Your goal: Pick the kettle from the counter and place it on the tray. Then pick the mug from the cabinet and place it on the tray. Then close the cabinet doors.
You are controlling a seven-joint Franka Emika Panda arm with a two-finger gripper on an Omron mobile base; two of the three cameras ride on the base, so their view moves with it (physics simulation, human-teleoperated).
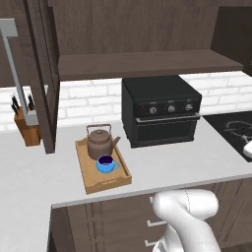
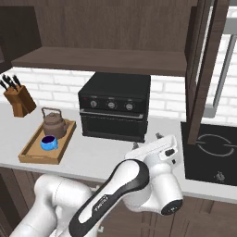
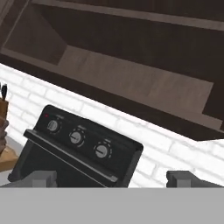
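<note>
1. Tool (image 2: 155, 144) fingers are spread wide and hold nothing. It sits up in the air in front of the black oven (image 2: 114, 111), over the front of the surface (image 2: 92, 155).
2. The kettle (image 1: 101, 141) is already standing on the tray (image 1: 102, 183), at the back end.
3. The mug (image 1: 106, 164) is on the tray too, just in front of the kettle. They are very close, and I cannot tell if they touch.
4. The cabinet (image 1: 147, 63) is open, and its long shelf looks bare.
5. One of the cabinet doors (image 1: 43, 74) sticks out on the left, near the knife block (image 1: 27, 125). The other door (image 2: 203, 69) sticks out on the right, beside the cooktop (image 2: 210, 155).
6. So I think both things are put away, and closing the doors is the step now.
7. Next, the arm should go to one door and push it flat shut, then do the other. It should stay high so it does not bump the oven.
</note>
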